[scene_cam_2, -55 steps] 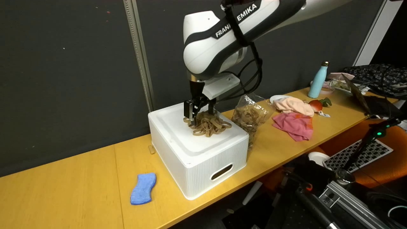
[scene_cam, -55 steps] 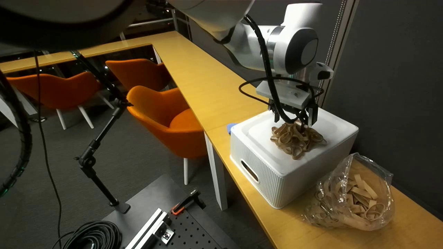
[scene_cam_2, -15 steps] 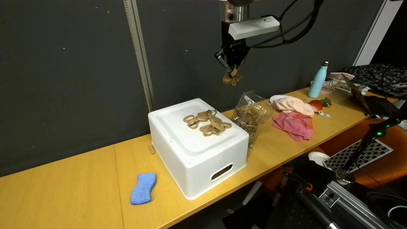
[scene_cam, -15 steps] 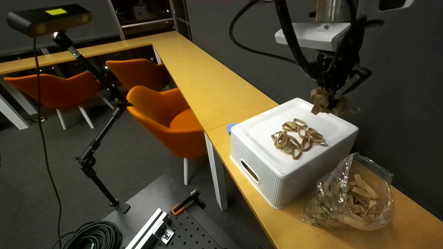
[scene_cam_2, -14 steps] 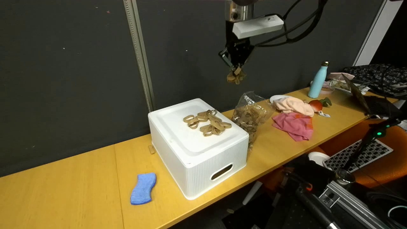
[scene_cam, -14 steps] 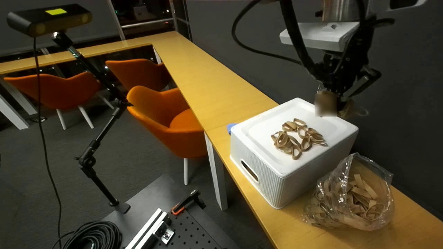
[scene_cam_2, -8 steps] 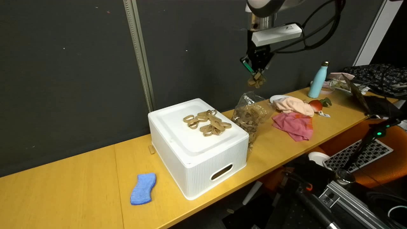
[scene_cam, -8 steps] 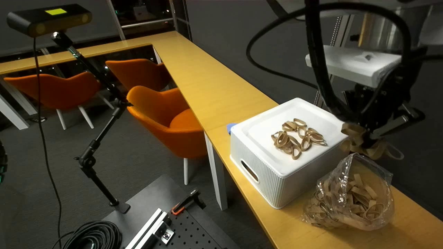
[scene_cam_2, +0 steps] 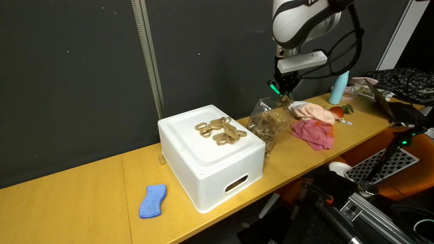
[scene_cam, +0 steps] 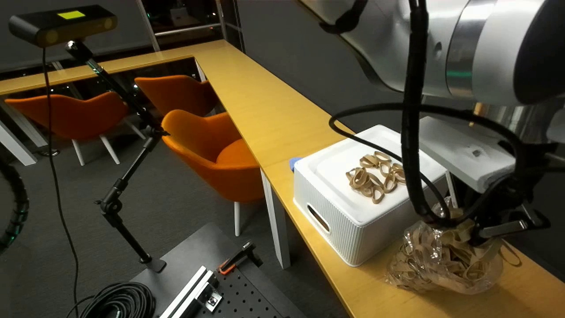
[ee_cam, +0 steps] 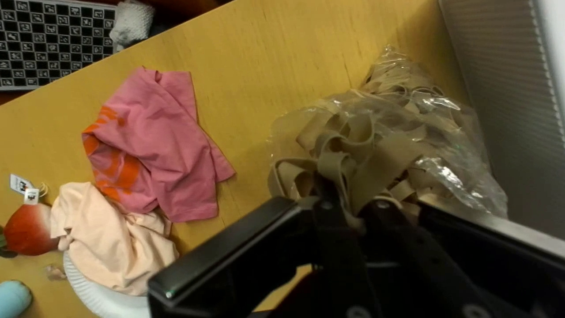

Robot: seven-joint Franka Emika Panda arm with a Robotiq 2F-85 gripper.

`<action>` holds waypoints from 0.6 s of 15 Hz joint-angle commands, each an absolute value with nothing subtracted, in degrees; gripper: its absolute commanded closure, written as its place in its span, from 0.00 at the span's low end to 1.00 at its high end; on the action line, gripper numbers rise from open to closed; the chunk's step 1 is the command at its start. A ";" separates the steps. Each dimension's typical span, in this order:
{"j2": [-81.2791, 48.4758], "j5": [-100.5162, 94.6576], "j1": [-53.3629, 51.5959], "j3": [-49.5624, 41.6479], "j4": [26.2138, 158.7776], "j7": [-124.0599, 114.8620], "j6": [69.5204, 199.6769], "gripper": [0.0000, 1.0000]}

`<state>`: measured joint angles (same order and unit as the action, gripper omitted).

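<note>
Rubber bands (ee_cam: pixel 333 164) pinched in gripper (ee_cam: pixel 353 206) at mouth of plastic bag (scene_cam: pixel 446 267), right of white box (scene_cam_2: pixel 208 157) in both exterior views — trailing loops could snag, tipping bag.

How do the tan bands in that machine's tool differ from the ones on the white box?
The held bands are pinched in the tool, while the loose bands rest on top of the white box with nothing gripping them. The held bands are squeezed together into one bunch; the loose bands are spread out, many showing as open loops. Both sets are tan, made of flat strips.
</note>
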<state>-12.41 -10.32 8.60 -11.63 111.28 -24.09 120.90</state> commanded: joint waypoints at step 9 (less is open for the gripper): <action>-21.18 -11.02 7.54 -12.13 109.76 -23.60 131.06 0.98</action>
<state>-19.36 -11.19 8.21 -11.63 110.99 -24.28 129.00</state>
